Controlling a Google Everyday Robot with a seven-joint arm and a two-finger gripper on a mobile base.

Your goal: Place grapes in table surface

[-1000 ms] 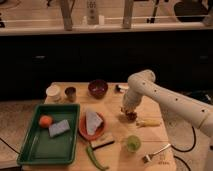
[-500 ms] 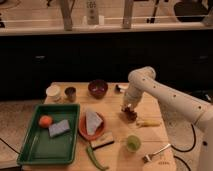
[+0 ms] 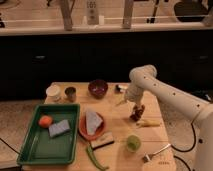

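The grapes (image 3: 137, 114), a small dark reddish cluster, are at the right middle of the tan table surface (image 3: 116, 115), low against the wood. My gripper (image 3: 136, 107) hangs straight down from the white arm (image 3: 165, 95), which reaches in from the right. It is directly over the grapes and touches or nearly touches their top. The gripper's body hides the upper part of the cluster.
A dark maroon bowl (image 3: 98, 88), a metal cup (image 3: 70, 92) and a white cup (image 3: 52, 91) stand along the back. A green tray (image 3: 35, 147) holds an orange (image 3: 45, 121) and a sponge. An orange plate (image 3: 85, 131), a green cup (image 3: 133, 143) and a yellow item (image 3: 149, 123) lie nearby.
The gripper and the grapes have shifted a little to the right. The arm's elbow has stayed in about the same place.
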